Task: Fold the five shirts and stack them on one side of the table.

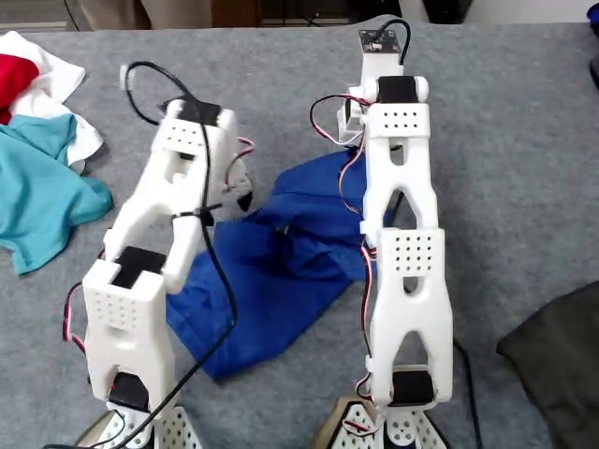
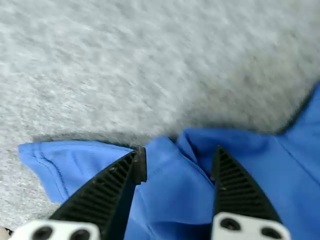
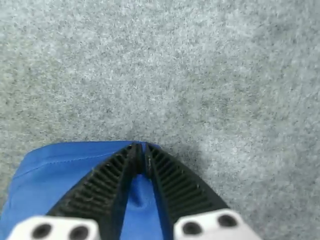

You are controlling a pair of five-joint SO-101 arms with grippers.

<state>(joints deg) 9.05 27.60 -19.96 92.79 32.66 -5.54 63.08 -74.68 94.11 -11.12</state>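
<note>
Right hand (image 3: 141, 147) clamped on an edge of the blue shirt (image 1: 281, 271); left hand (image 2: 180, 152) spread apart over it, on the desk (image 1: 505, 140).

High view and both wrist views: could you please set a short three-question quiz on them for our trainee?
1. True or false: the right claw is shut on an edge of the blue shirt.
2. Pick one. The left claw is: A) open over the blue shirt; B) shut on a teal shirt; C) open over bare table.
3. Fill in: in the high view, the pile beside the teal shirt holds a white shirt and a ___ one.

Key: 1 true; 2 A; 3 red, the red shirt.
</note>
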